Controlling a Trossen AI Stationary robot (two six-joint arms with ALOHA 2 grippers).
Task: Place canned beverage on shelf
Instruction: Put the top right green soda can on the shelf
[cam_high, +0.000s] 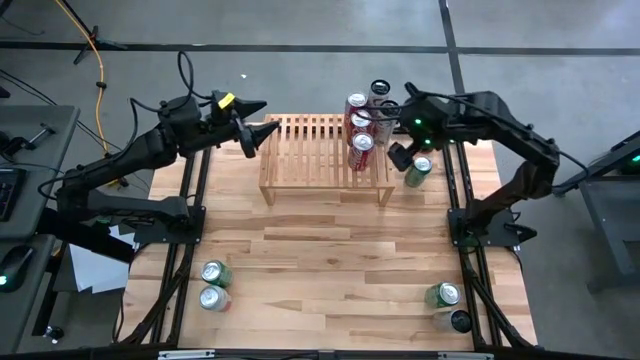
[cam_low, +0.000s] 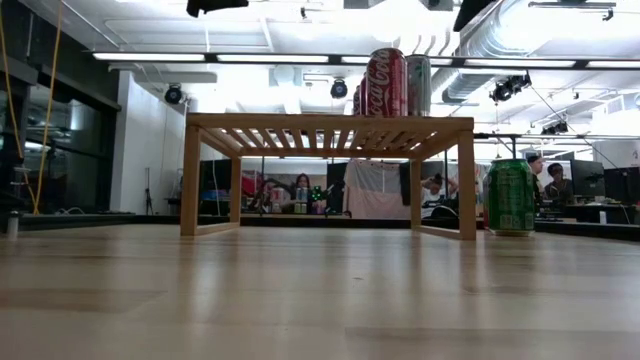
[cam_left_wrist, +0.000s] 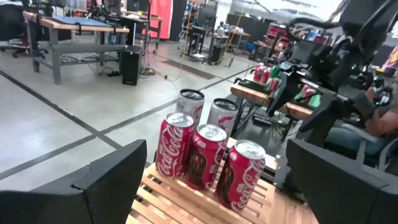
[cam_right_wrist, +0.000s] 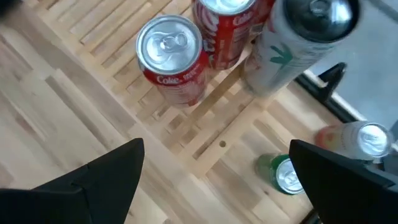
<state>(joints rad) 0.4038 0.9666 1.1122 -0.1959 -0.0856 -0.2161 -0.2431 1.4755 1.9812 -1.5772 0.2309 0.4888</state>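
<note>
The light-wood slatted shelf (cam_high: 310, 150) stands on its side legs at the table's far middle; it also shows in the low view (cam_low: 325, 125). Three red cans (cam_high: 361, 128) and two silver cans (cam_high: 384, 98) stand upright on its right end. A green can (cam_high: 418, 170) stands on the table just right of the shelf, and shows in the right wrist view (cam_right_wrist: 286, 174) too. My right gripper (cam_high: 400, 152) hovers open and empty above the shelf's right end, between the nearest red can (cam_right_wrist: 171, 56) and the green can. My left gripper (cam_high: 265, 135) is open and empty at the shelf's far left corner, facing the cans (cam_left_wrist: 208, 155).
Two cans (cam_high: 213, 285) stand at the table's near left and two more (cam_high: 447, 305) at the near right. The shelf's left and middle slats are bare. The arm bases flank the table. People and benches show in the room beyond.
</note>
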